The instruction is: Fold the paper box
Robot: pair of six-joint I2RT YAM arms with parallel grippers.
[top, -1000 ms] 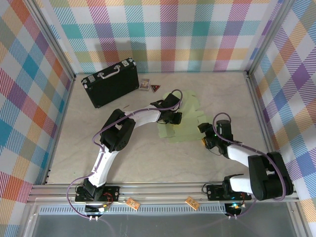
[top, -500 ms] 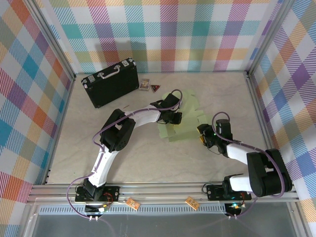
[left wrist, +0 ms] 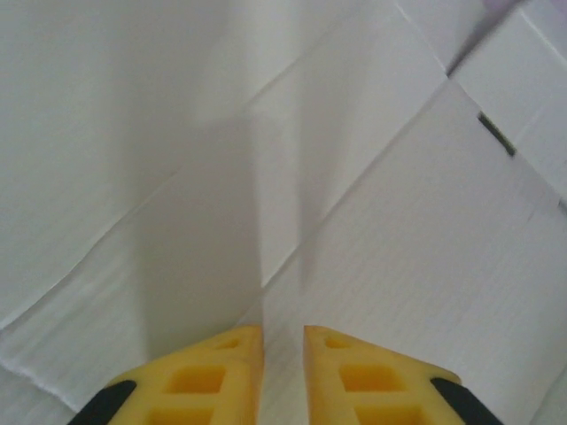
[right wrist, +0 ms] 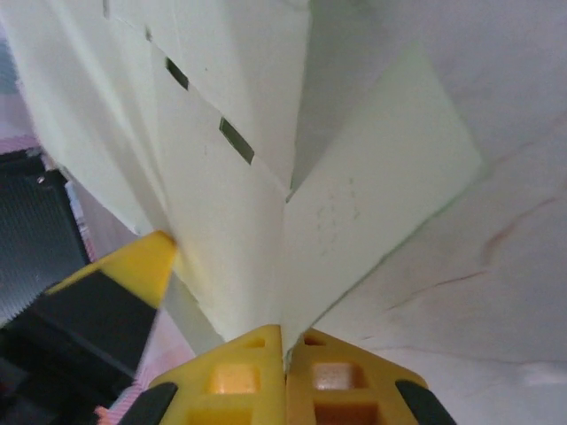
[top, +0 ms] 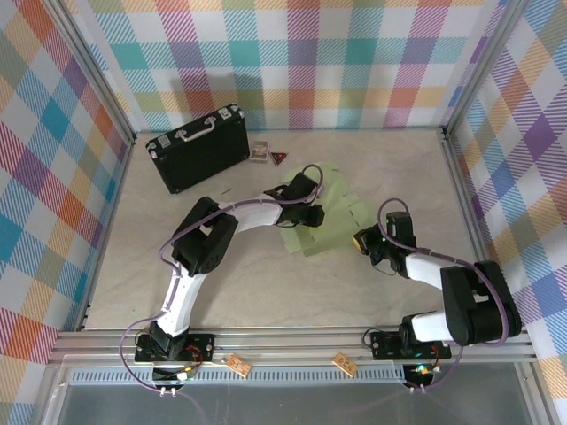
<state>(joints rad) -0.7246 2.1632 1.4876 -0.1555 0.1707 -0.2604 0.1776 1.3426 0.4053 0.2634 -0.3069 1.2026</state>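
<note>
Where the pale surface [top: 266, 283] spreads beneath both arms, a black briefcase [top: 197, 152] with metal corners lies well apart from the left gripper [left wrist: 283, 332], beyond it and off to its left. The paper box [top: 335, 223], a pale green flat die-cut sheet with flaps and slots, lies under the left gripper and reaches across to the right gripper [right wrist: 283, 335]. The left gripper's tips stand narrowly apart with nothing between them, close over the card. The right gripper is pressed together, pinching a flap's edge. A small card [top: 259, 151] and a dark triangular piece [top: 280, 158] lie beyond the left gripper, near the briefcase.
</note>
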